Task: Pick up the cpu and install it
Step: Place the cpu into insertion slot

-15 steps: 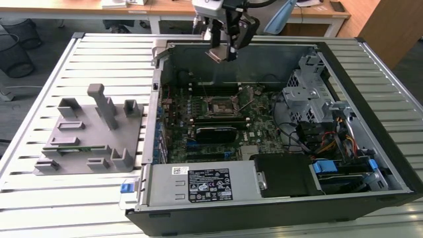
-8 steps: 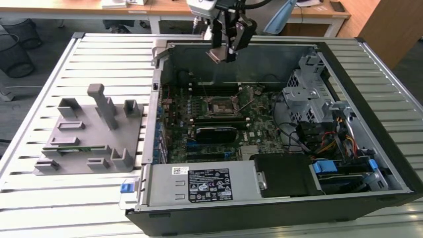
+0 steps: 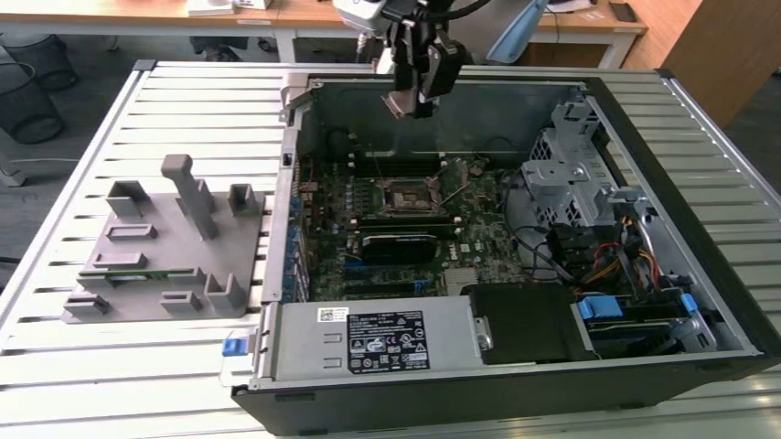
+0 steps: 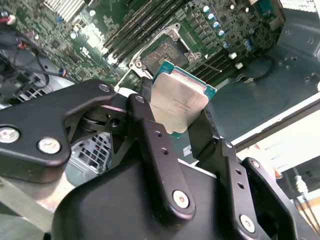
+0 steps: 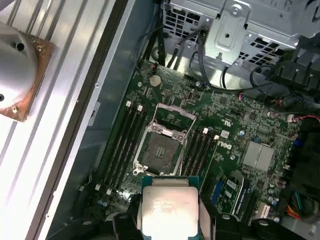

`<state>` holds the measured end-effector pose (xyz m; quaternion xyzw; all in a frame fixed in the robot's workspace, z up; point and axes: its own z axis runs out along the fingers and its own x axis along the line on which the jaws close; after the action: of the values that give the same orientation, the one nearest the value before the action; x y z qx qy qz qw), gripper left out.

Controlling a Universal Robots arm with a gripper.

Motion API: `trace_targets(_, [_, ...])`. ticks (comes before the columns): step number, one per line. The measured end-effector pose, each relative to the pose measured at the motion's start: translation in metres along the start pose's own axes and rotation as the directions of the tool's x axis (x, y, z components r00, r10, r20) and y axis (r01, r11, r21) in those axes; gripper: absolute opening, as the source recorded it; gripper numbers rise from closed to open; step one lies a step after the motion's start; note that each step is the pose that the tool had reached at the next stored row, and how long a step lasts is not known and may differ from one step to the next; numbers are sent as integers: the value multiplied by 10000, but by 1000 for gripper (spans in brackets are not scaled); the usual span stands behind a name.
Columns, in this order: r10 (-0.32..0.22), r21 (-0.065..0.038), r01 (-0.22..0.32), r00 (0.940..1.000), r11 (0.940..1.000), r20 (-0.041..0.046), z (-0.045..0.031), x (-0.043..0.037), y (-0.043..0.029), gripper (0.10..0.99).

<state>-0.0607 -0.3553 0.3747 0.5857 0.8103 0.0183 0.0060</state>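
**Silvery cpu held over the open computer case**

Silver on top and green at the rim, the cpu (image 4: 180, 97) is clamped flat between the two black fingers (image 4: 150, 130) of the pincer (image 4: 175, 114), which is set wide on its opposite edges. In the exterior view, the arm hangs over the far wall of the open computer case (image 3: 488, 110), with the cpu in the air, well clear of the board. In the first wrist view, the square socket (image 5: 162, 147) with its metal frame lies on the green motherboard (image 5: 235, 115), flanked by memory slots (image 5: 125, 135) and apart from the cpu. A grey fixture block (image 3: 171, 247) stands on the slatted tabletop (image 3: 183, 91), on the exterior view's left of the case.
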Motion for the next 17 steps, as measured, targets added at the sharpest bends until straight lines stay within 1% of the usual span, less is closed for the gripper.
trace_targets(2, [375,-5,-375,9993,9993,14,9,0,0,541])
trace_targets(4, [734,-10,-734,9973,9973,27,19,0,-1,541])
trace_targets(6, [1091,-15,-1091,9940,9940,39,27,0,-1,541])
trace_targets(8, [1447,-21,-1447,9895,9895,52,35,0,-1,541])
trace_targets(11, [1990,-31,-1990,9800,9800,71,48,-1,-2,541])
trace_targets(13, [2339,-38,-2339,9722,9723,83,56,-1,-2,541])
trace_targets(15, [2692,-45,-2691,9630,9631,95,64,0,-2,541])
trace_targets(17, [3044,-54,-3043,9525,9526,106,73,0,-3,541])
